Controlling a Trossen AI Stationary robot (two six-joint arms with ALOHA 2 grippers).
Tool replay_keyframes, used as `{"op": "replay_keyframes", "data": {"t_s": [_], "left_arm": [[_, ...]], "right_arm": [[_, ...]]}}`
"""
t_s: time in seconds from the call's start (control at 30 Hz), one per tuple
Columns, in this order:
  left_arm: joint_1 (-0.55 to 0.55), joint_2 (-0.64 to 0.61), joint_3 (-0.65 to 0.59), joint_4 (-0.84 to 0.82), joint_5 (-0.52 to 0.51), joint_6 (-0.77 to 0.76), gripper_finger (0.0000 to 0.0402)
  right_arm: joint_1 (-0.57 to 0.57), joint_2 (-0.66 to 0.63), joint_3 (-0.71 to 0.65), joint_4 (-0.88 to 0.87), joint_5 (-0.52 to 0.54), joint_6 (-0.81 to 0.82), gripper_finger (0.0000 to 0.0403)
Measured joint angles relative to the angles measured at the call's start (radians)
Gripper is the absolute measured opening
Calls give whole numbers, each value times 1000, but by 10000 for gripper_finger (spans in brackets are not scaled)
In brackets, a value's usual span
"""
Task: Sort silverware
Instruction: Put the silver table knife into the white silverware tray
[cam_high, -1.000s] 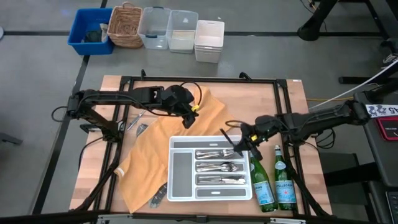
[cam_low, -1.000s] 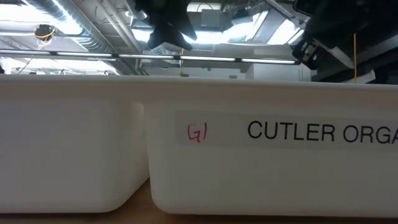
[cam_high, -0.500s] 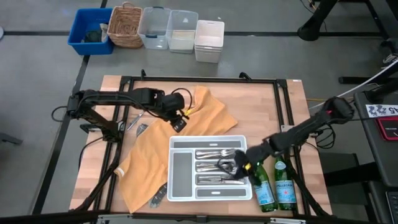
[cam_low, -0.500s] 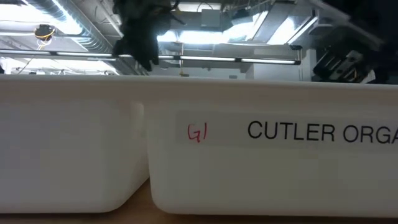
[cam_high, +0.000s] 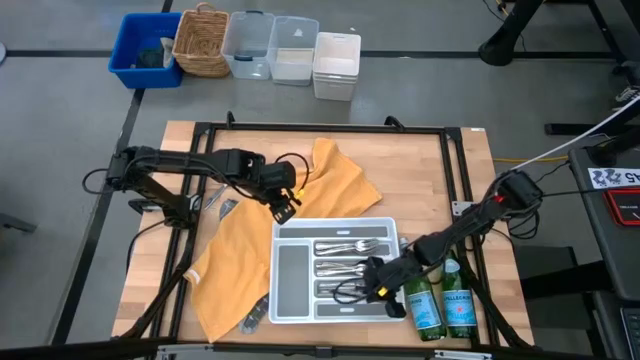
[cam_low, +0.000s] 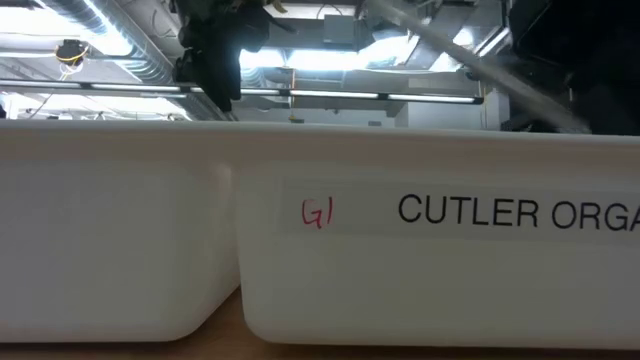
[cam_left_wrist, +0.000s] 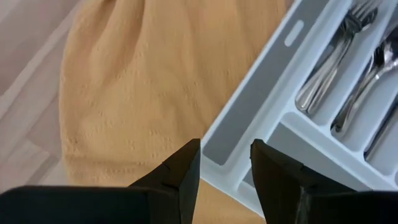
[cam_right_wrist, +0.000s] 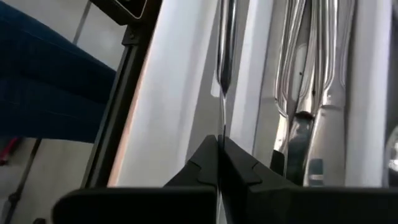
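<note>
White divided tray (cam_high: 290, 232) holding silverware (cam_high: 350, 268) in three slots, right pincer (cam_high: 372, 283) pressed together over it, left pincer (cam_high: 284, 206) apart just beside tray corner, two green bottles (cam_high: 440, 298) beside the right pincer.

Floor (cam_high: 60, 130): grey, smooth, crossed by dark seam lines; seen around the table in the high view.

Table (cam_high: 410, 170): pale wood planks, enclosed by a black metal frame (cam_high: 330, 128).

Row of containers on the floor beyond the table's far edge: blue bin (cam_high: 145, 50), wicker basket (cam_high: 200, 42), two clear plastic tubs (cam_high: 272, 47), white square bin (cam_high: 336, 66).

Ceiling (cam_low: 110, 50): exposed silver ducting and long bright strip lights (cam_low: 340, 60), seen in the low view.

Dark equipment base (cam_high: 540, 30): stood on the floor at the far right.
</note>
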Motion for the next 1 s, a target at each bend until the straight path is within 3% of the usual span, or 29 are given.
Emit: {"op": "replay_keyframes", "data": {"t_s": [0.3, 0.47, 0.67, 0.8, 1.0], "left_arm": [[-24, 0, 0, -3, 0, 15, 127], [-23, 0, 0, 1, 0, 15, 127], [-22, 0, 0, 1, -5, 15, 127], [-22, 0, 0, 1, -5, 14, 127], [-20, 0, 0, 0, -16, -11, 127]], "right_arm": [[-2, 15, 45, -44, -115, 8, 3], [0, 10, 166, -221, -157, -7, 3], [-2, 11, 280, -441, -93, -139, 3], [-9, 11, 282, -499, 12, -177, 3], [-22, 50, 283, -531, 24, -190, 3]]}}
